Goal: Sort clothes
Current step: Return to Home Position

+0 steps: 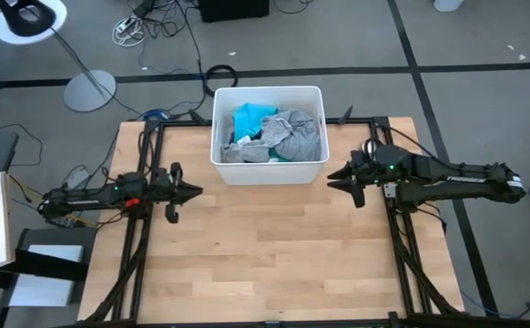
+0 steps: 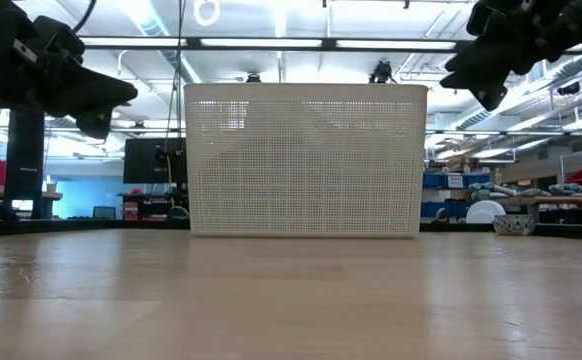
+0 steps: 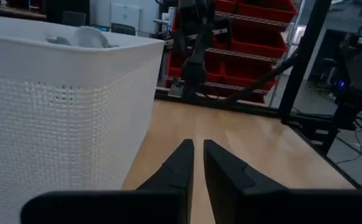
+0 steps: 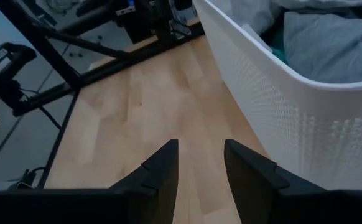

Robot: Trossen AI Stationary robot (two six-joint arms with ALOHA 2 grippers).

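Bin (image 1: 270, 173) hides lower clothes (image 1: 288, 137) (grey topmost); left gripper (image 1: 199, 191), right gripper (image 1: 331, 182) nearby.

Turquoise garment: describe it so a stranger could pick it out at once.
Find the white bin at the wooden table's far edge. Inside, toward the left arm's side, lies the turquoise garment, the only bright piece among grey clothes.

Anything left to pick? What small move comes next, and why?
Probably draw the right hand back from the white bin to rest: the clothes all lie inside it, the table shows none, and both hands are empty; the left hand waits left of the bin.
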